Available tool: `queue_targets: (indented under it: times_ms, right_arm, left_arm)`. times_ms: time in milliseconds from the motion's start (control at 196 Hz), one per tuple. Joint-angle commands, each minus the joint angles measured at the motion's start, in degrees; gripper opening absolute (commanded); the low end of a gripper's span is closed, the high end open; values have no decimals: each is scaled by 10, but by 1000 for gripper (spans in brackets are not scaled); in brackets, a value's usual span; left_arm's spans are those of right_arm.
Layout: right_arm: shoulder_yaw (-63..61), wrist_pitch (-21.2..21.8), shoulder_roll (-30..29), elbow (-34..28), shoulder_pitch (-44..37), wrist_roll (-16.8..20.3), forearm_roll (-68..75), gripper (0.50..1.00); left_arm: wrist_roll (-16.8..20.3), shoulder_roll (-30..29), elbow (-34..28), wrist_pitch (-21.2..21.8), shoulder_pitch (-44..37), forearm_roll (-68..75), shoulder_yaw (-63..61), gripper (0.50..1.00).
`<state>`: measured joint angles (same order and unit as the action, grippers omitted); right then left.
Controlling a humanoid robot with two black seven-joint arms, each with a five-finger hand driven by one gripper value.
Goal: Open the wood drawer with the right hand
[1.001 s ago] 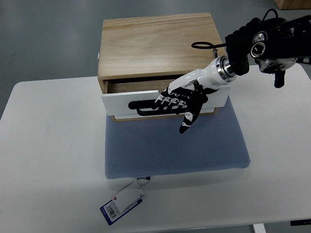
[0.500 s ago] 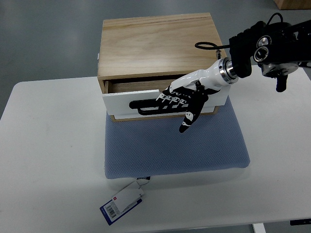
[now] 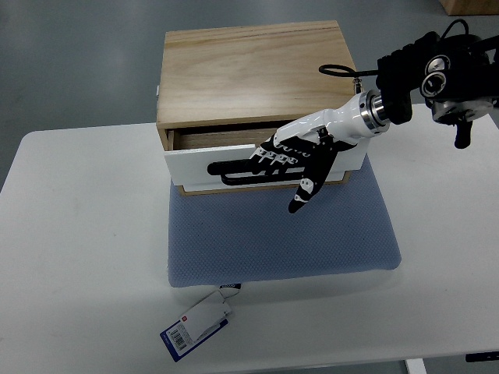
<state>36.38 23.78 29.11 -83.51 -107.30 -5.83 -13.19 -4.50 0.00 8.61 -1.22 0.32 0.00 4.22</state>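
A light wood box (image 3: 249,74) stands at the back of a blue mat. Its white drawer front (image 3: 187,160) is pulled out a little, leaving a narrow dark gap (image 3: 210,139) at the top. A black bar handle (image 3: 226,171) runs across the front. My right hand (image 3: 290,159), white with black fingers, reaches in from the upper right. Its fingers (image 3: 269,160) are hooked over the right part of the handle and the thumb (image 3: 306,187) points down over the mat. The left arm does not show.
The blue mat (image 3: 281,234) lies on a white table (image 3: 78,234). A blue and white tag (image 3: 195,323) lies off the mat's front left corner. The grey floor shows beyond the table's far edge.
My right forearm has shifted slightly to the right and up. The hand stays on the handle, and the drawer's gap looks about the same.
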Motion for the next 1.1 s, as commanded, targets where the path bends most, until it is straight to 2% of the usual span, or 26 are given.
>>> queue_targets:
  times_ms: [0, 332, 812, 945, 955, 1026, 1093]
  right_arm:
    - [1, 8, 3, -4, 0, 1, -1, 928]
    - [1, 32, 14, -8, -12, 0, -18, 926]
    - [-9, 35, 32, -17, -56, -6, -12, 926]
    - [-45, 44, 61, -14, -63, -8, -9, 926]
    - [-65, 43, 78, -10, -63, -8, 0, 926]
    - [-70, 42, 83, -7, -62, -8, 7, 926]
    - [-90, 31, 113, 12, -53, -8, 56, 926]
  left_arm:
    - [0, 0, 0, 0, -1, 0, 0, 1000]
    - [0, 0, 0, 0, -1, 0, 0, 1000]
    - [0, 0, 0, 0, -1, 0, 0, 1000]
    - [0, 0, 0, 0, 0, 0, 0, 1000]
    - [0, 0, 0, 0, -1, 0, 0, 1000]
    - [0, 0, 0, 0, -1, 0, 0, 1000]
    - [0, 0, 0, 0, 0, 0, 0, 1000]
